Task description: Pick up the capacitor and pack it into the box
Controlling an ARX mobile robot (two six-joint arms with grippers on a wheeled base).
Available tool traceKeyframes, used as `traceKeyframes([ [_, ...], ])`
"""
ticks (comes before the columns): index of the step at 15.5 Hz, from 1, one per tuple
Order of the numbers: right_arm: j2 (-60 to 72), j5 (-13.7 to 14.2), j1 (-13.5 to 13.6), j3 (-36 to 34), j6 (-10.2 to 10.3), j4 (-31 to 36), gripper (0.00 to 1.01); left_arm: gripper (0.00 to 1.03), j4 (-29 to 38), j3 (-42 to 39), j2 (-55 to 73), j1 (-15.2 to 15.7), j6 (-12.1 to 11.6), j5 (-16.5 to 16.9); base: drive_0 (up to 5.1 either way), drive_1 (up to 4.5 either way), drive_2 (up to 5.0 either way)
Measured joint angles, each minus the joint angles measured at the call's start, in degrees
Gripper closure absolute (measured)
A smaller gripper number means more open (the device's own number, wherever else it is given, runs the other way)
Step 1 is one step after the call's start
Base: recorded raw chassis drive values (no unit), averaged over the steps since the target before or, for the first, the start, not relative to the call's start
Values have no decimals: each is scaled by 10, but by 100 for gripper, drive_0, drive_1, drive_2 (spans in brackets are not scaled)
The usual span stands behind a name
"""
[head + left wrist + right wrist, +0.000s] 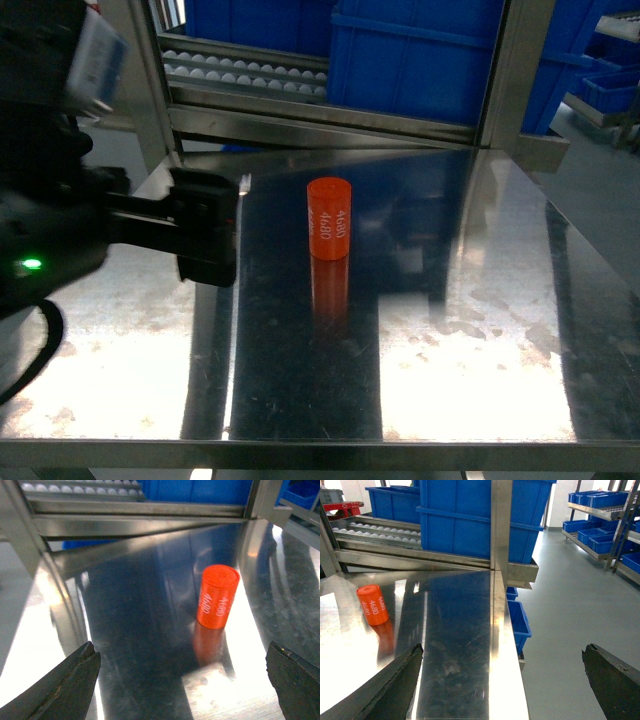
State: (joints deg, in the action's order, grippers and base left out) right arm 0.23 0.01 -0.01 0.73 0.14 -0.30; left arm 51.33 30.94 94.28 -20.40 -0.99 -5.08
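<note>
The capacitor [329, 219] is an orange cylinder printed with white "4680", standing upright on the steel table [480, 330]. The left wrist view shows the capacitor [217, 596] ahead and slightly right of centre, with its reflection below it. My left gripper [180, 650] is open, short of the capacitor and touching nothing. In the head view the left gripper [205, 228] hovers to the capacitor's left. My right gripper [502, 650] is open and empty over the table's right edge, and the capacitor [372, 605] lies far to its left. The box is out of view.
Blue plastic bins [420, 60] sit on a roller rack [240, 70] behind the table. A steel upright post [505, 70] stands at the back right. More blue bins [517, 620] rest on the grey floor past the right edge, and shelving [600, 525] stands beyond.
</note>
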Motion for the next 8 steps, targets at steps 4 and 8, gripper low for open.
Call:
traceKeyframes([
  [4,0,0,0,0,0,0,3,5,10,141,151,-48,30,-1,0,0,0],
  [8,0,0,0,0,0,0,3,5,-25,259,275,-46,25,-6,0,0,0],
])
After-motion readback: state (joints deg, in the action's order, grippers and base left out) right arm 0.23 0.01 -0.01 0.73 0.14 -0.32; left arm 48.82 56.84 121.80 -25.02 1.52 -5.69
